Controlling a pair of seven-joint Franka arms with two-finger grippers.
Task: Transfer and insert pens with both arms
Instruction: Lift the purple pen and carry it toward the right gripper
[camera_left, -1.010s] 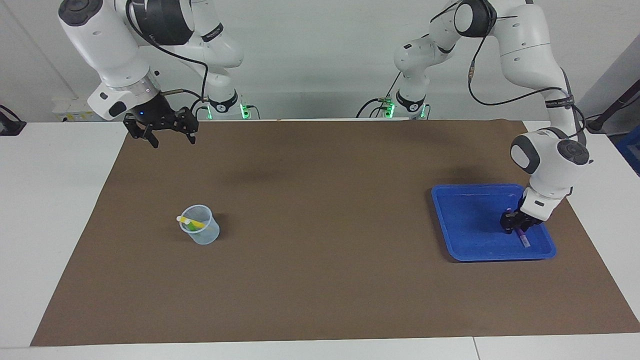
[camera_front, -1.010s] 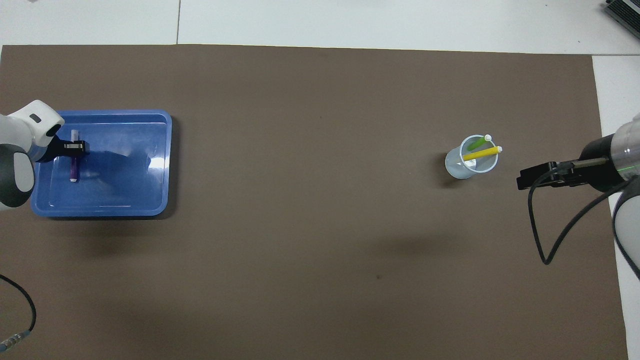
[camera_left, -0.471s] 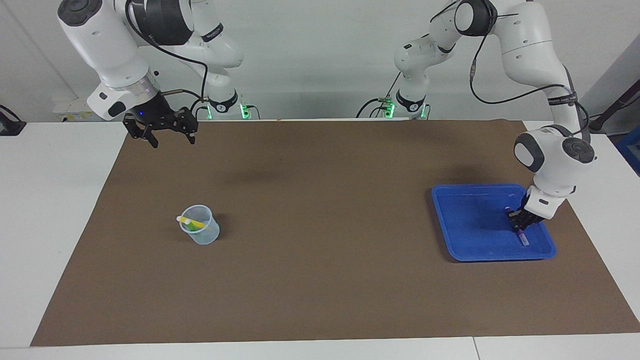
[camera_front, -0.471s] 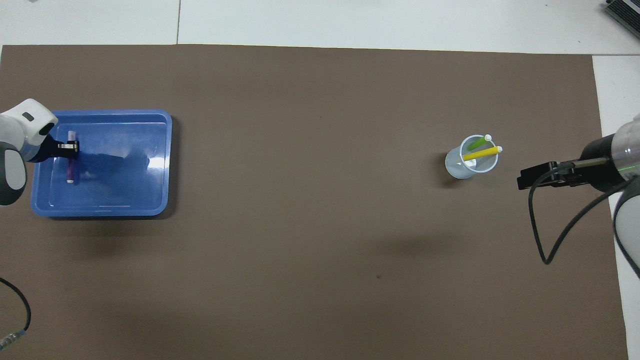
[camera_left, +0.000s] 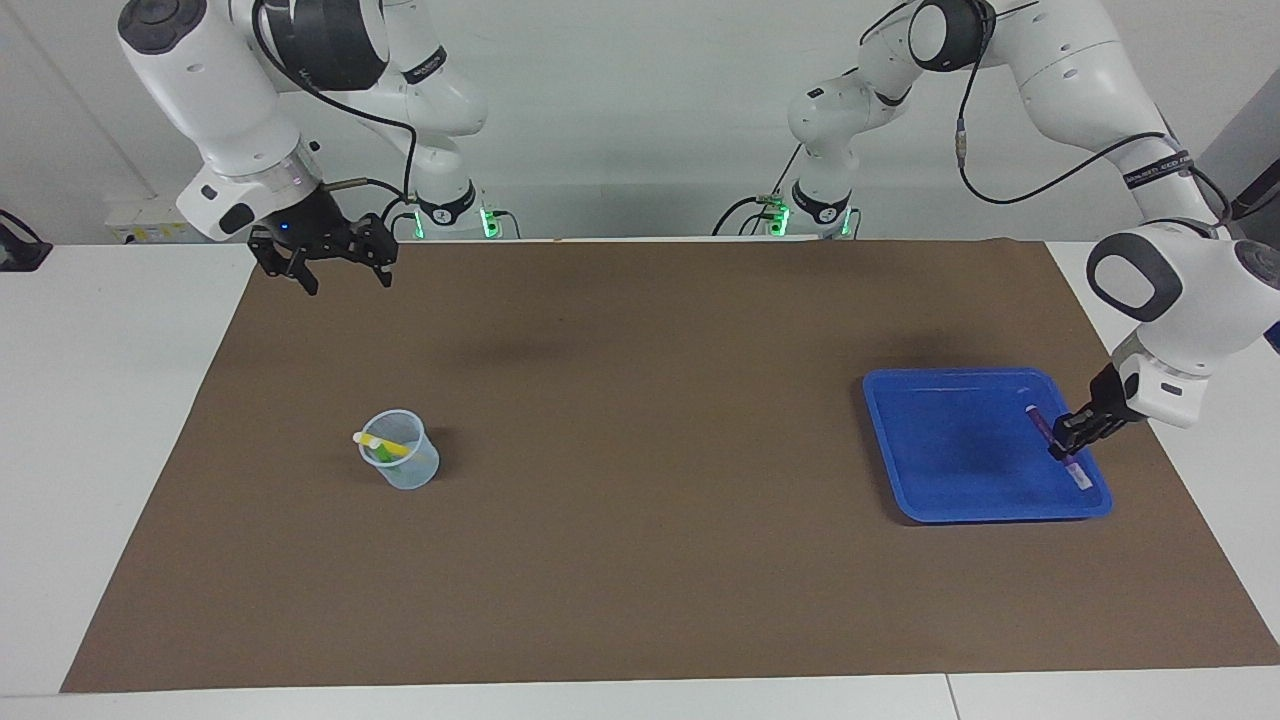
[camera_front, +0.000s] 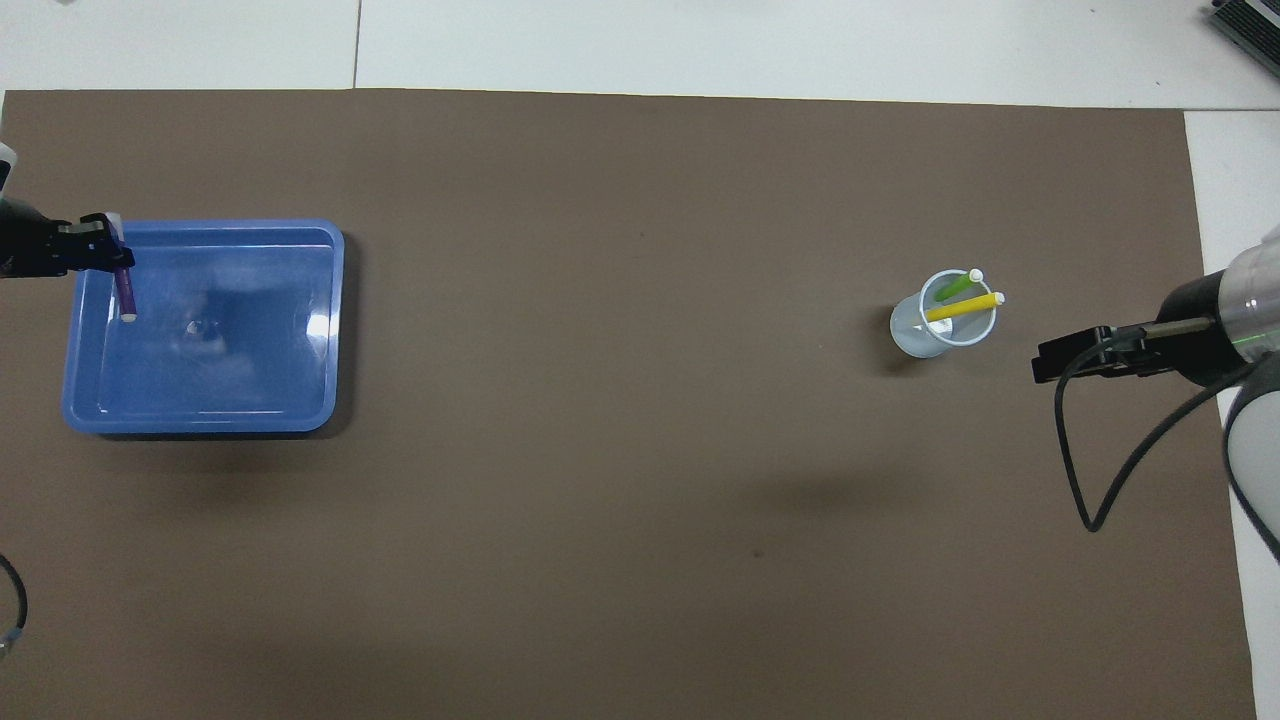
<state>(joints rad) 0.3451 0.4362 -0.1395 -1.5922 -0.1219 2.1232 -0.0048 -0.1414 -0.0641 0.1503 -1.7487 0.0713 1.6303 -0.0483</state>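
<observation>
A dark purple pen (camera_left: 1040, 422) with a pale cap is tilted in the air over the blue tray (camera_left: 950, 450), at the tray's edge toward the left arm's end. My left gripper (camera_left: 1072, 432) is shut on it; in the overhead view the left gripper (camera_front: 100, 255) holds the purple pen (camera_front: 125, 292) above the tray's (camera_front: 220, 350) corner. A yellow pen (camera_left: 388, 446) and a green pen (camera_front: 955, 287) lean in a clear cup (camera_left: 402, 467). My right gripper (camera_left: 347, 286) waits open above the middle of the mat's edge on the right arm's side.
A brown mat (camera_left: 640, 560) covers most of the white table. The cup (camera_front: 925, 335) with the yellow pen (camera_front: 962, 308) stands toward the right arm's end, beside the right gripper (camera_front: 1042, 360). A black cable loops down from the right wrist.
The left gripper closed on the purple pen in the tray, then rose and swung toward the left arm's end with the pen. The right arm has stayed still.
</observation>
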